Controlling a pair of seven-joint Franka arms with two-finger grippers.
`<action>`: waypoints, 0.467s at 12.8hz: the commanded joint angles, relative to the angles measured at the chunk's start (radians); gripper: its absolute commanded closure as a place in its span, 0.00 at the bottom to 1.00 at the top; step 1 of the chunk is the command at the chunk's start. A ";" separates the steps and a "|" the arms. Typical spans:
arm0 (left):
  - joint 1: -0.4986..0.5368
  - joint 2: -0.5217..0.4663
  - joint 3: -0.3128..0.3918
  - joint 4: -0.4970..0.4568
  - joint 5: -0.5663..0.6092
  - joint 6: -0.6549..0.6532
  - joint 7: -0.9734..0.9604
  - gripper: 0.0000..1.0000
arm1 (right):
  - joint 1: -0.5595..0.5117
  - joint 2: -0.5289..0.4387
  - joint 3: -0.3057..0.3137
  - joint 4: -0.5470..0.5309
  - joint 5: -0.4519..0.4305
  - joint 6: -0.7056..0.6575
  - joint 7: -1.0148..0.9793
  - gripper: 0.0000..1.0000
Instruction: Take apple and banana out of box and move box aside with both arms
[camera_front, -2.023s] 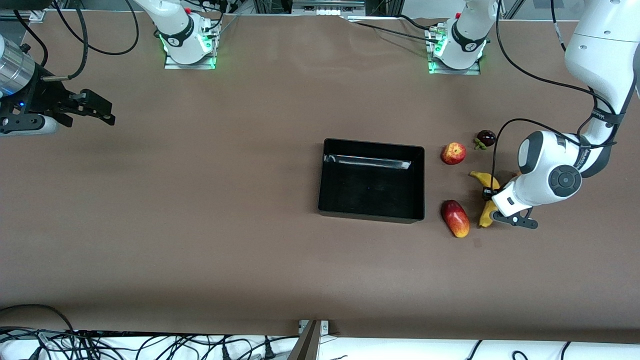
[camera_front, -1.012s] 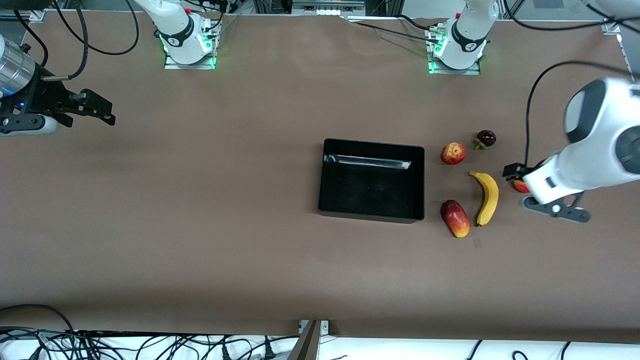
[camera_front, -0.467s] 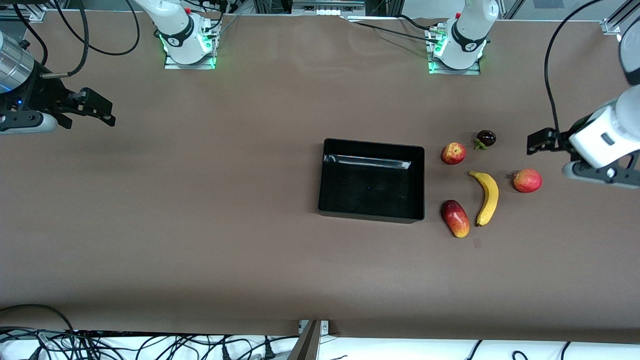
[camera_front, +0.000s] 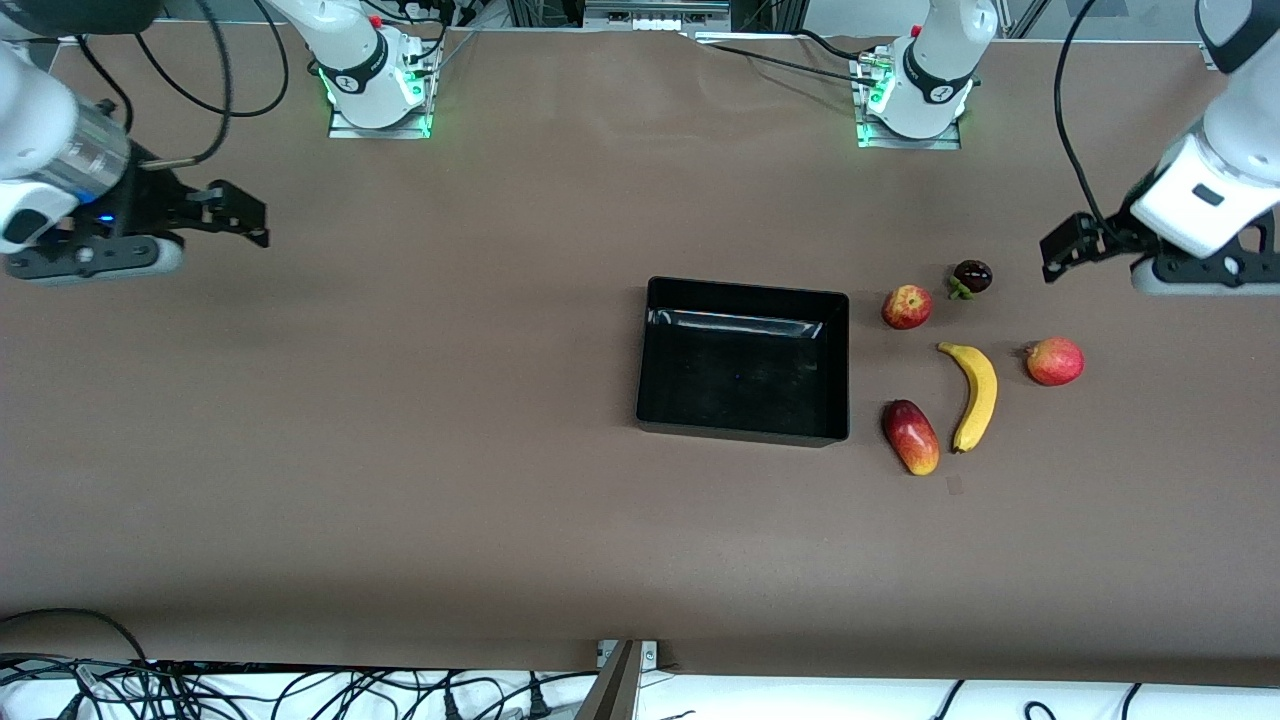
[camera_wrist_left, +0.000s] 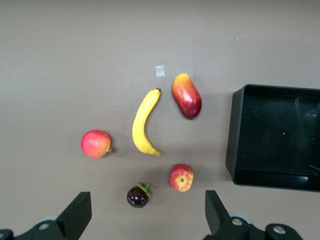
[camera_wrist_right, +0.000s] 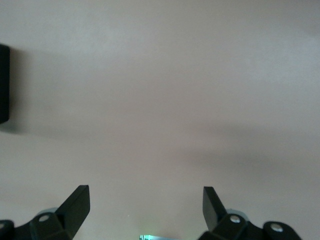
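Note:
The black tray (camera_front: 742, 432) stands mid-table. The small red apple with yellow patches (camera_front: 907, 306) and the yellow banana (camera_front: 975, 394) lie beside it, toward the left arm's end. Both also show in the left wrist view, the apple (camera_wrist_left: 181, 177) and the banana (camera_wrist_left: 142, 122), with the tray (camera_wrist_left: 234, 131) at the side. My left gripper (camera_front: 1062, 248) is open and empty, up in the air over the table at the left arm's end; in its own view (camera_wrist_left: 146, 212) the fruits lie below it. My right gripper (camera_front: 245, 222) is open and empty over bare table at the right arm's end, as its own view (camera_wrist_right: 145, 202) shows.
An elongated red-yellow fruit (camera_front: 910, 436) lies beside the banana, nearer the front camera than the apple. A small dark purple fruit (camera_front: 971, 276) lies beside the apple. A round red fruit (camera_front: 1054, 361) lies beside the banana, toward the left arm's end.
My left gripper has risen from low beside the banana and drawn back toward the left arm's end, uncovering the round red fruit. My right gripper has shifted slightly toward mid-table.

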 joint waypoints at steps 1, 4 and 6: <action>-0.003 -0.013 0.011 0.005 -0.018 -0.069 0.036 0.00 | 0.025 0.014 0.047 0.021 -0.010 -0.011 0.010 0.00; -0.001 -0.011 0.019 0.012 -0.022 -0.069 0.069 0.00 | 0.143 0.052 0.053 -0.002 0.021 0.056 0.138 0.00; -0.001 -0.011 0.018 0.013 -0.021 -0.069 0.067 0.00 | 0.219 0.098 0.053 0.006 0.022 0.099 0.209 0.00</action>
